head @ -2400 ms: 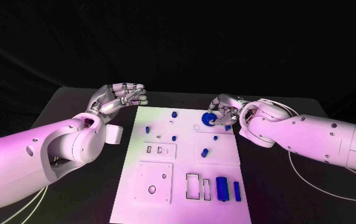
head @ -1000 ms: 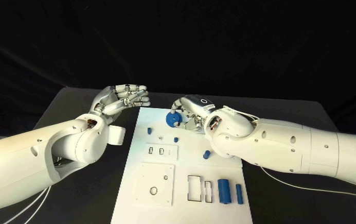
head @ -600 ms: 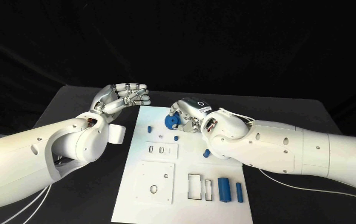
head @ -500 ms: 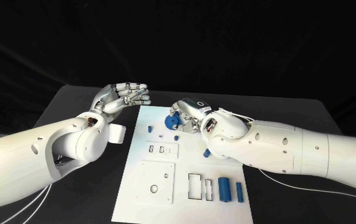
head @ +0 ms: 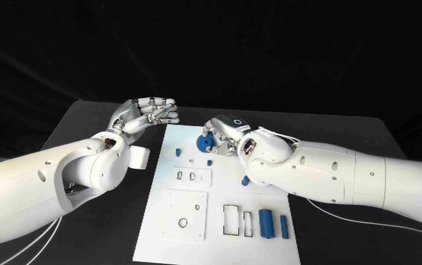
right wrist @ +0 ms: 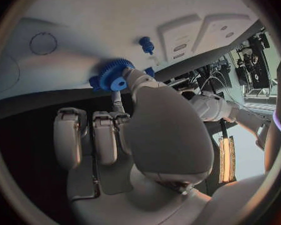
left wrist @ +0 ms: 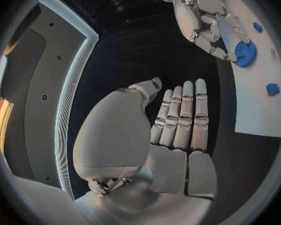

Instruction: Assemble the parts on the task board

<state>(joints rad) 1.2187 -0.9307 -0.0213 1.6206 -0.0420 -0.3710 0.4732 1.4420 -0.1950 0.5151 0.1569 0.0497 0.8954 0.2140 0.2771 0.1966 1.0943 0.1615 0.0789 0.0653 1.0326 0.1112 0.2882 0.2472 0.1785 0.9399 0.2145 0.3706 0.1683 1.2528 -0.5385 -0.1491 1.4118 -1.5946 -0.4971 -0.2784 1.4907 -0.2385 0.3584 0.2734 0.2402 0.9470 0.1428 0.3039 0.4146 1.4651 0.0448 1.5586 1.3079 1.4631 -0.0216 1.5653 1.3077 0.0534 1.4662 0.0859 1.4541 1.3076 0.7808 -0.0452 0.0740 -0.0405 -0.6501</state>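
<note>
My right hand [head: 226, 133] hovers low over the far left part of the white task board [head: 189, 240] and pinches a blue gear [head: 205, 142] between thumb and a finger. The right wrist view shows the gear [right wrist: 112, 75] at the fingertips, just above the board [right wrist: 84, 15], beside a small blue peg [right wrist: 146, 44]. My left hand [head: 147, 114] hangs over the black table off the board's far left corner, fingers side by side, holding nothing. From the left wrist I see the right hand [left wrist: 203, 15] and the gear [left wrist: 245, 53].
More blue parts sit on the board: a peg [head: 177, 153], a small piece [head: 209, 162], another by my right forearm [head: 245, 181], and two cylinders lying flat near the front beside rectangular slots [head: 230, 219]. A square plate with a hole [head: 183, 216] lies front left.
The right hand has carried the gear from the board's right edge across to its far left part, and has barely moved in the last half second. The left hand has stayed put.
</note>
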